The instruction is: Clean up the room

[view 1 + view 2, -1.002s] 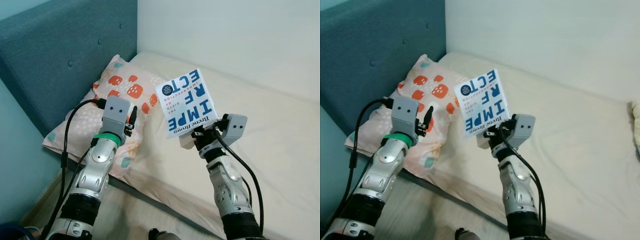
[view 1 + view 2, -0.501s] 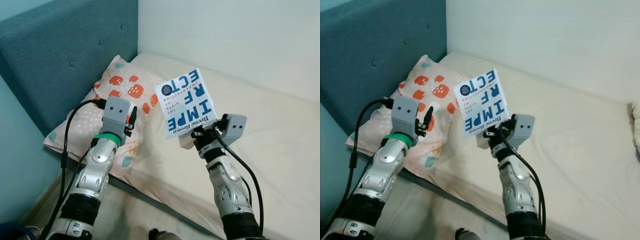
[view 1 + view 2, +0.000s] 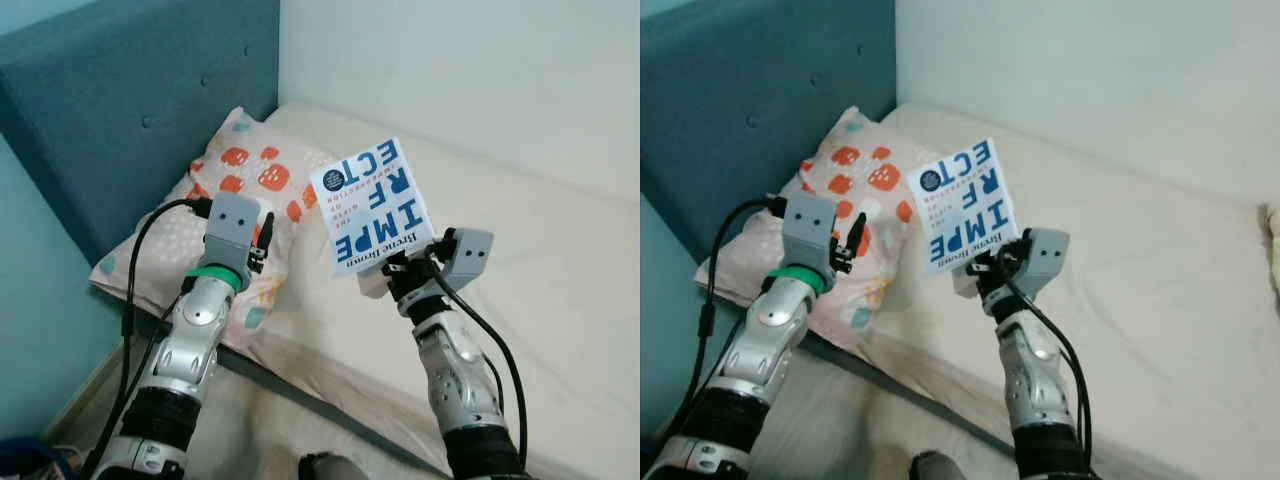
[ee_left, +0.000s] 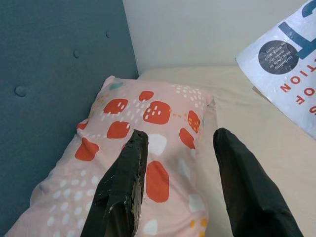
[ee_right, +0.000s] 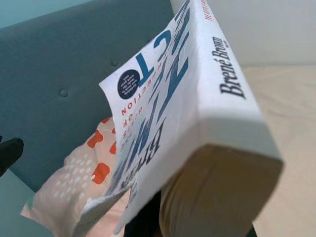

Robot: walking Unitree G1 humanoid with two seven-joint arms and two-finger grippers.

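The right gripper (image 3: 392, 272) clamps the lower edge of a white paperback book (image 3: 371, 205), holding it tilted up above the cream mattress (image 3: 540, 270), its blue cover lettering upside down toward the head camera. The right wrist view adds what the eye views cannot: the book's spine (image 5: 224, 74) with the author's name printed along it, the yellowed page block (image 5: 217, 187) just above the fingers, and the front cover curling away from the pages at its lower corner.

The left gripper (image 4: 180, 170) hovers over a pink pillow (image 3: 215, 215) with red and white spots, its two black fingers (image 4: 123, 182) spread apart with nothing between them. Its wrist view shows the pillow's pattern well beyond the fingertips and a corner of the book's cover (image 4: 286, 64) off to one side.

The pillow lies at the head of the bed against a teal buttoned headboard (image 3: 130, 110), with a pale wall (image 3: 470, 70) running along the mattress's far side. A wooden floor (image 3: 830, 420) shows beside the bed, between the two silver arms.
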